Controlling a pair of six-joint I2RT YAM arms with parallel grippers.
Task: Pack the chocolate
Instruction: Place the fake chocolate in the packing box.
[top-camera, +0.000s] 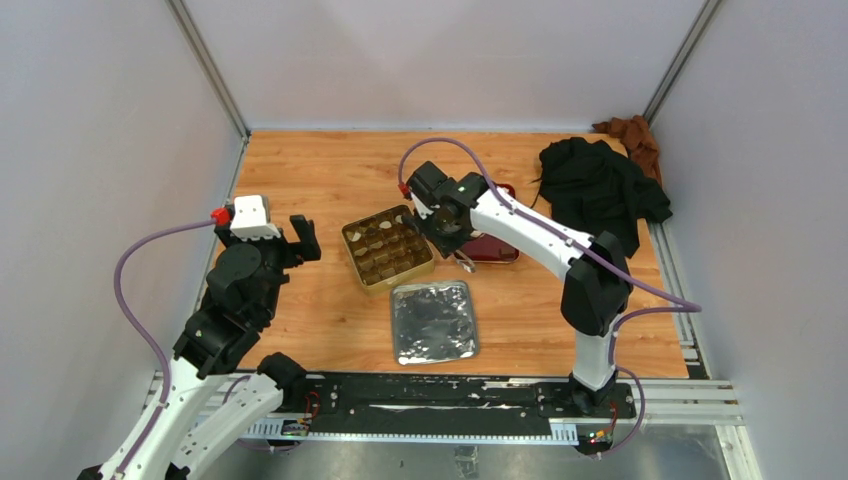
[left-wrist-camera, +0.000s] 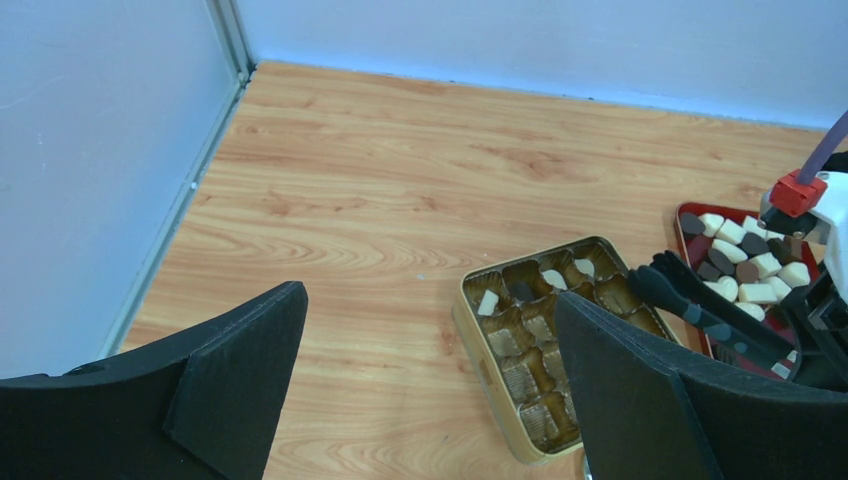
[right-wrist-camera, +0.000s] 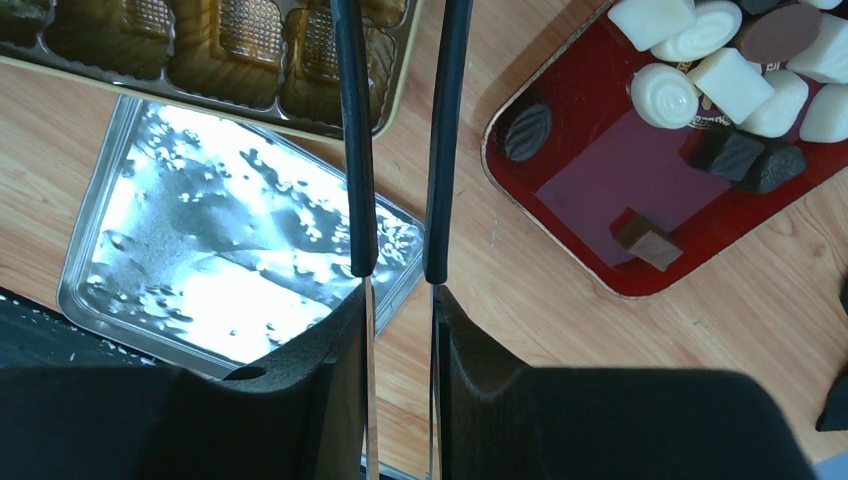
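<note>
Chocolate (right-wrist-camera: 733, 85), white and dark, sits mostly in the red tray (right-wrist-camera: 590, 215), with a few pieces in the far cells of the gold tin (left-wrist-camera: 487, 375) beside it. Right gripper (right-wrist-camera: 398, 320) is clamped on tongs (right-wrist-camera: 352, 150), their 2 arms squeezed narrow, tips at the tin's tray-side edge. Whether they pinch a piece, I cannot tell. Silver lid (right-wrist-camera: 230, 270) lies just beside the tin. Left gripper (left-wrist-camera: 430, 300) hovers wide, empty.

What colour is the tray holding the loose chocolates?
The tray is glossy dark red, clearest in the right wrist view.
</note>
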